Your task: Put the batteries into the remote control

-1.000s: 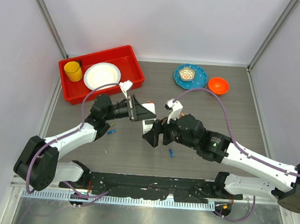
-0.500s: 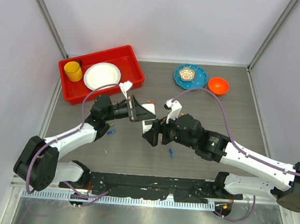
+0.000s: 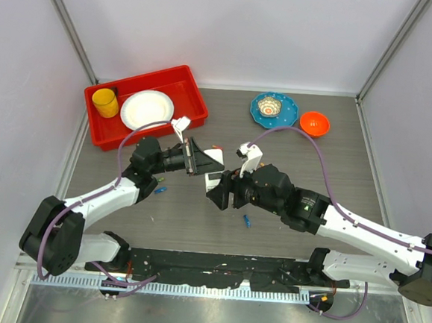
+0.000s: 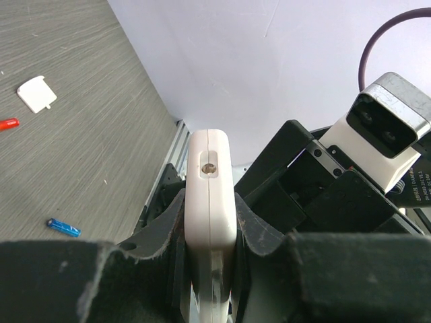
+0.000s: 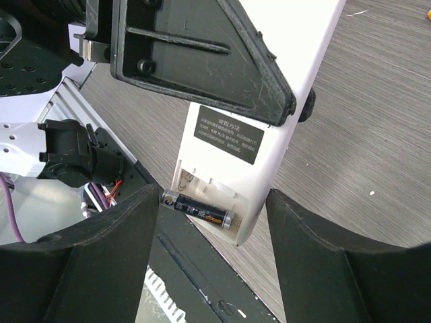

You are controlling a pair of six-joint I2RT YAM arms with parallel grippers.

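Observation:
My left gripper (image 3: 199, 160) is shut on the white remote control (image 3: 213, 179) and holds it above the table; in the left wrist view the remote (image 4: 211, 175) stands edge-on between the jaws of the left gripper (image 4: 210, 219). My right gripper (image 3: 218, 194) is open at the remote's lower end. In the right wrist view the remote's back (image 5: 296, 101) shows an open compartment. A dark battery (image 5: 197, 209) lies slanted in it, one end touching a finger of my right gripper. Blue batteries (image 3: 247, 221) (image 3: 160, 190) lie on the table, and a red one (image 4: 7, 124) shows in the left wrist view.
The small white cover piece (image 4: 37, 93) lies on the table. A red tray (image 3: 189, 81) at the back left holds a yellow cup (image 3: 105, 102) and a white plate (image 3: 147, 110). A blue plate (image 3: 283, 116) and an orange bowl (image 3: 314, 123) stand at the back right.
My right gripper has closed slightly at the remote's lower end. The left gripper and the remote have not moved.

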